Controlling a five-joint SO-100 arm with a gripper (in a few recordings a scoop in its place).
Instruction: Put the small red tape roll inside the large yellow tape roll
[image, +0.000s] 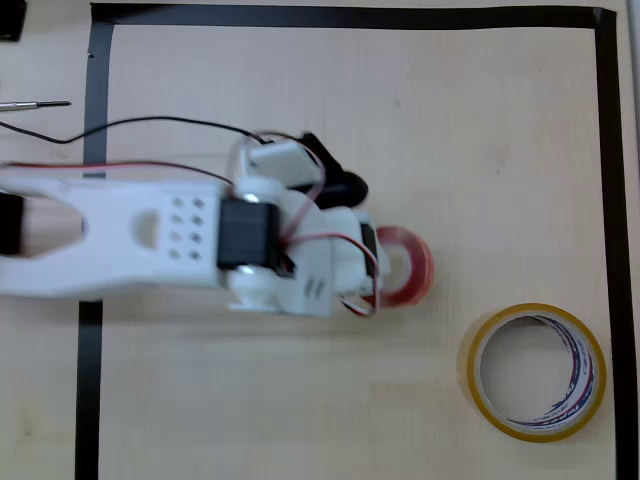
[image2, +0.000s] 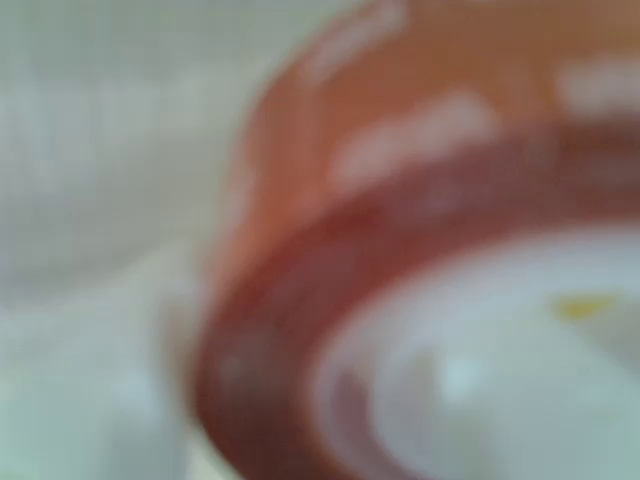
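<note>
From above, the white arm (image: 150, 235) reaches in from the left edge across a pale wooden table (image: 400, 120), and its gripper (image: 372, 262) sits at the left rim of the small red tape roll (image: 408, 266), covering part of that rim. The fingers themselves are hidden under the wrist housing in this view, but they are clamped on the roll. The red roll is held tilted above the table, extending to the right of the gripper. The large yellow tape roll (image: 590, 375) lies flat, well apart from the gripper, down and to the right of it, with red and blue print visible on its white inner wall; the two rolls do not touch. Black tape lines (image: 350, 15) frame the work area, and thin black and red wires (image: 150, 125) run along the arm. In the wrist view the red roll (image2: 300, 290) sits right against the lens, badly blurred, its red band curving around a white core (image2: 480, 400).
</note>
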